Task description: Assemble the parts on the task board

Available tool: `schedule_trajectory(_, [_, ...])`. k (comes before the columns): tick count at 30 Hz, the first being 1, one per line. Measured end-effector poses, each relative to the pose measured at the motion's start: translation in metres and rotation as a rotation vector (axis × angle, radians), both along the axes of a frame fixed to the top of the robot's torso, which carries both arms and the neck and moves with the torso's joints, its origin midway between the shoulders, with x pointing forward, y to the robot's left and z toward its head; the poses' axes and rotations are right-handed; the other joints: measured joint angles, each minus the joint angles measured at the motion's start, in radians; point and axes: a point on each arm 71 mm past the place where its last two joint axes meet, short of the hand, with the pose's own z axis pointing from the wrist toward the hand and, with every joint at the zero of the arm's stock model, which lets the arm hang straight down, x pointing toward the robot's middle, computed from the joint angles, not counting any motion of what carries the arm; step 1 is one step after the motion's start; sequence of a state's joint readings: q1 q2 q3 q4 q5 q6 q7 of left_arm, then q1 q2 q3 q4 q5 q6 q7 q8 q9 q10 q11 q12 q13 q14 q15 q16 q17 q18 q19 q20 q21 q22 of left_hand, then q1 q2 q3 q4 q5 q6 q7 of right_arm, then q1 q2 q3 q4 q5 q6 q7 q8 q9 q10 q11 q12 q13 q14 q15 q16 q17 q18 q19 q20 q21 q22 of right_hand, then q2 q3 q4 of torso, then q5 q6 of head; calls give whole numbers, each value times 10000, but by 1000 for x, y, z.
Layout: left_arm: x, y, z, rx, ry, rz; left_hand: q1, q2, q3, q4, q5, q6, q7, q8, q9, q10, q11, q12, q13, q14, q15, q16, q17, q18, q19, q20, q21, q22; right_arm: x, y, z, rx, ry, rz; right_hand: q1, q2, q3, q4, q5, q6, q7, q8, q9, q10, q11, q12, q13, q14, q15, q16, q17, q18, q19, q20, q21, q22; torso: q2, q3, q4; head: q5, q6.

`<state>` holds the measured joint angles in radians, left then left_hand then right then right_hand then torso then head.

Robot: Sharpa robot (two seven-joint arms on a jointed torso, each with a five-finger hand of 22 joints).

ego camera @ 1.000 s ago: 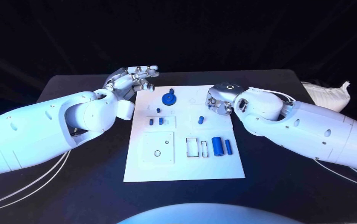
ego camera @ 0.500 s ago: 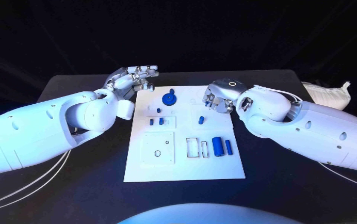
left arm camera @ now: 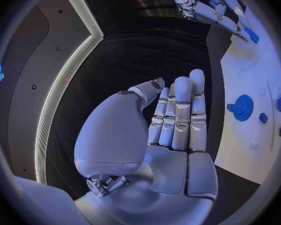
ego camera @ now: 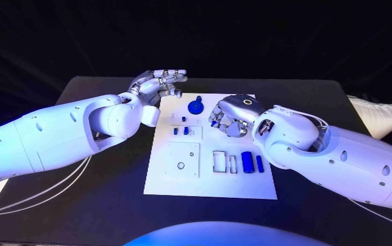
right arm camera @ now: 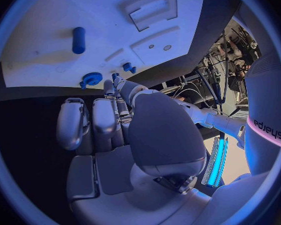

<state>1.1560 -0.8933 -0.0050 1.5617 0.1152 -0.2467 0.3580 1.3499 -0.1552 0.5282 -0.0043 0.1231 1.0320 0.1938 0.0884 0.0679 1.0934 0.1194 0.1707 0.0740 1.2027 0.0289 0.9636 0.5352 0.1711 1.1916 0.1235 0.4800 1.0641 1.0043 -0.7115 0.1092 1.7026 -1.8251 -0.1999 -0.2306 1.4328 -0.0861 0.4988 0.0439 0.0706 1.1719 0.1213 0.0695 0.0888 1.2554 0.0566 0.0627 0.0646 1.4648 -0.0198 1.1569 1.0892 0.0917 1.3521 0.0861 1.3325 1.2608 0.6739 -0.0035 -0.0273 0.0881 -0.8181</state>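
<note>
Over the task board (ego camera: 214, 185), the right hand (ego camera: 229, 117) pinches a small blue part (left arm camera: 251, 35). The left hand (ego camera: 163, 81), fingers straight and empty, hovers beside the board's far-left corner.

**Board and parts as I see them**

I see the white board (ego camera: 208, 185) lying flat mid-table. A blue gear (ego camera: 196, 107) with a small knob sits near its far edge. Two small blue pegs (ego camera: 181, 131) stand side by side further in. Nearer me, a thick blue cylinder (ego camera: 247, 160) and a thinner blue bar (ego camera: 260, 163) lie parallel beside rectangular recesses.
</note>
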Motion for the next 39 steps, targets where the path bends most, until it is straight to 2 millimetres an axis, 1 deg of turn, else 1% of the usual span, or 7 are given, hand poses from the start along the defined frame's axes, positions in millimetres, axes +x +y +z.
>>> schedule_trajectory(6, [1,-3,0,-21,-6,-45,0,0,0,0,0,0,0,0,0,0,0,0,0,0,0,0,0,0,0,0,-37,0,-11,17,-19,215,522,363,-26,-26,26,-26,69,-3,2,0,1,0,1,-19,-1,0,0,33,-1,0,0,0,0,9,1,-2,5,432,-175])
schedule_trajectory(7, [1,-3,0,-23,-7,-50,0,0,0,0,0,0,0,0,0,0,0,0,0,0,0,0,0,0,0,0,-37,1,-12,19,-21,232,567,394,-26,-26,26,-26,69,-3,2,0,1,0,1,-19,-1,0,0,33,0,0,0,0,0,9,1,-2,5,451,-181])
schedule_trajectory(8, [1,-4,0,-28,-9,-59,0,0,0,0,0,0,0,0,0,1,0,0,0,0,0,0,1,0,0,0,-37,1,-14,23,-25,266,684,467,-26,-26,26,-26,69,-6,5,0,0,0,1,-19,-1,0,0,33,12,0,-1,0,0,9,1,-2,4,532,-208])
schedule_trajectory(15, [1,-6,0,-53,-14,-110,0,0,0,0,0,0,-1,0,0,1,-1,0,0,0,0,0,1,0,0,0,-37,1,-19,34,-43,303,1090,673,-52,-53,52,-53,69,-8,9,0,0,-1,2,-21,-3,0,0,33,11,1,-1,0,0,8,8,-1,-4,763,-307])
schedule_trajectory(18, [1,-6,0,-59,-16,-121,0,0,0,0,0,0,-1,0,0,1,-1,0,0,0,0,0,1,0,0,0,-37,1,-19,37,-48,285,1211,718,-52,-53,52,-54,85,25,43,-3,-8,-1,3,-21,-3,0,0,33,11,0,-1,0,0,8,9,0,-11,833,-349])
schedule_trajectory(25, [1,-6,0,-70,-19,-143,0,0,1,0,0,0,-1,0,0,1,-1,0,-1,0,1,0,-7,1,0,0,-37,1,-20,40,-53,240,1354,818,-66,-67,78,-80,109,23,46,-15,-10,-1,4,-22,-5,0,0,32,10,1,-1,0,38,22,12,7,-17,952,-433])
schedule_trajectory(39, [1,-6,-1,-71,-21,-147,0,0,1,0,0,-1,-2,-1,0,2,-1,0,0,0,1,0,-6,0,0,0,-37,1,-23,42,-54,189,1585,1037,-120,-37,78,-81,107,6,61,-55,3,-2,35,-29,-8,0,1,71,8,1,-2,0,38,21,2,13,-26,1027,-519])
